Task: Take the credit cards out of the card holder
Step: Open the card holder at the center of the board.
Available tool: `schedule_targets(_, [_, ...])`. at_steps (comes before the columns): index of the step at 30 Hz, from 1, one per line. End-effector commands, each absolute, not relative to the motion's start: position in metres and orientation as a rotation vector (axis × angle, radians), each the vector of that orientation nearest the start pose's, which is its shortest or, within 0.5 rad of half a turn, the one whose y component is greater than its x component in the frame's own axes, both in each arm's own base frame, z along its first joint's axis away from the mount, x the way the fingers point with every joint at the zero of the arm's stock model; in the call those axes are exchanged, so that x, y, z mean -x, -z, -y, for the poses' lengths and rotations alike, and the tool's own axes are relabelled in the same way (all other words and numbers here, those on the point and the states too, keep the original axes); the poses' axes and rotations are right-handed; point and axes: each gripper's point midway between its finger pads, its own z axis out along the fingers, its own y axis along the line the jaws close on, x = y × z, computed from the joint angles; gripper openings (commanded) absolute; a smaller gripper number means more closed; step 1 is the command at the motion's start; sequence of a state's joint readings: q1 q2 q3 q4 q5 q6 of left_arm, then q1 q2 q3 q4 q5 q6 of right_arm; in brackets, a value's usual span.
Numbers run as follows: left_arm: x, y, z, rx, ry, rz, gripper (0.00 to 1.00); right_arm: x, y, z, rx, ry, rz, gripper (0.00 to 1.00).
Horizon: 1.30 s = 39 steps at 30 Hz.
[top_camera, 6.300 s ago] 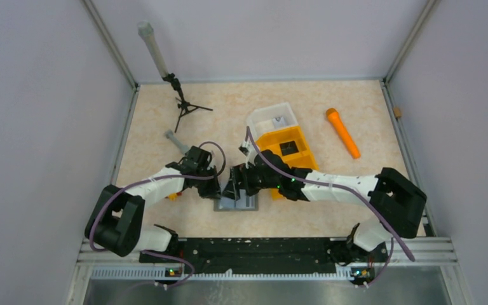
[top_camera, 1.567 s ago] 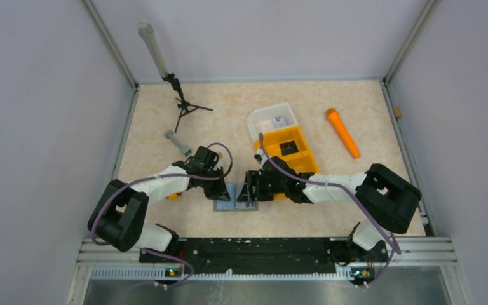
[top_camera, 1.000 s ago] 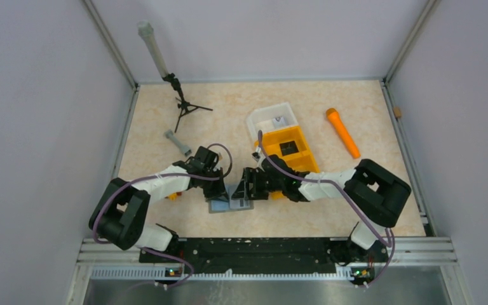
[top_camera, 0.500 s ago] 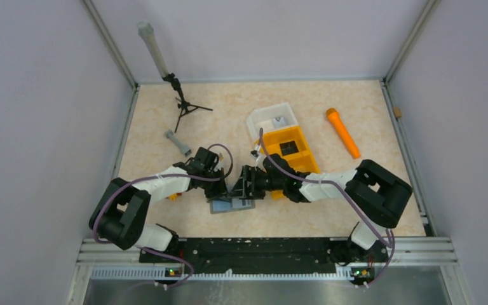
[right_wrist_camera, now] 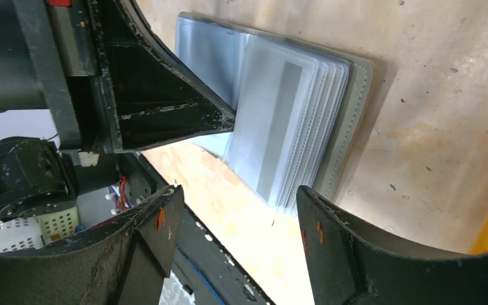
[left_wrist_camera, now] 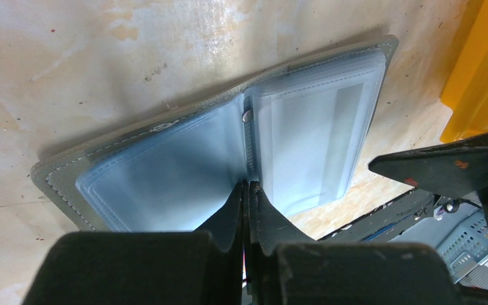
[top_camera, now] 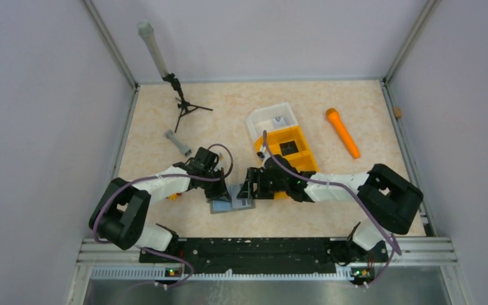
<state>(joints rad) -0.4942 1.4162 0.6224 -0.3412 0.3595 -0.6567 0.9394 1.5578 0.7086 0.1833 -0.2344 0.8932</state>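
The grey card holder point(top_camera: 232, 204) lies open on the table between the arms. Its clear sleeves show in the left wrist view point(left_wrist_camera: 165, 165) and fan out in the right wrist view point(right_wrist_camera: 349, 127). A light grey-blue card point(left_wrist_camera: 321, 136) with a darker stripe sits in the top right sleeve and also shows in the right wrist view point(right_wrist_camera: 273, 127). My left gripper point(top_camera: 225, 190) is shut, its tips point(left_wrist_camera: 247, 184) pressed at the holder's centre fold. My right gripper point(top_camera: 246, 189) is open and empty, and hangs point(right_wrist_camera: 238, 203) over the near edge of the right sleeves.
An orange two-compartment bin point(top_camera: 302, 162) holding a dark card point(top_camera: 288, 148) stands just behind the right gripper. A clear tray point(top_camera: 260, 121) adjoins it. An orange microphone point(top_camera: 343, 132), a small tripod point(top_camera: 184, 105) and a grey dumbbell point(top_camera: 178, 142) lie farther back.
The holder has slid slightly left and turned a little since 1.6 s ago. My right gripper moved left over it, then drew back a little to the right. The left gripper stays at the fold.
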Motion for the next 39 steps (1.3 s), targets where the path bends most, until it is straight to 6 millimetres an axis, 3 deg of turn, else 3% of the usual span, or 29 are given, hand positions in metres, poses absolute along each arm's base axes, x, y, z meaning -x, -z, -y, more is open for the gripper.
schedule_targets(1, [-0.188,-0.014,0.194,0.111,0.732,-2.870,0.00,-0.179,-0.066,-0.372,0.232,-1.198,-2.496,0.69])
schedule_targets(9, [-0.186,-0.008,0.196,0.109,0.746,-2.885,0.00,-0.174,-0.074,-0.393,0.264,-1.315,-2.464,0.69])
schedule_targets(20, [-0.188,-0.010,0.200,0.100,0.783,-2.873,0.00,-0.173,-0.131,-0.404,0.334,-1.444,-2.298,0.68])
schedule_targets(32, [-0.187,-0.011,0.207,0.101,0.843,-2.864,0.00,-0.170,-0.118,-0.418,0.375,-1.478,-2.323,0.59])
schedule_targets(39, [-0.187,-0.010,0.204,0.101,0.820,-2.867,0.00,-0.177,-0.105,-0.404,0.369,-1.311,-2.371,0.54])
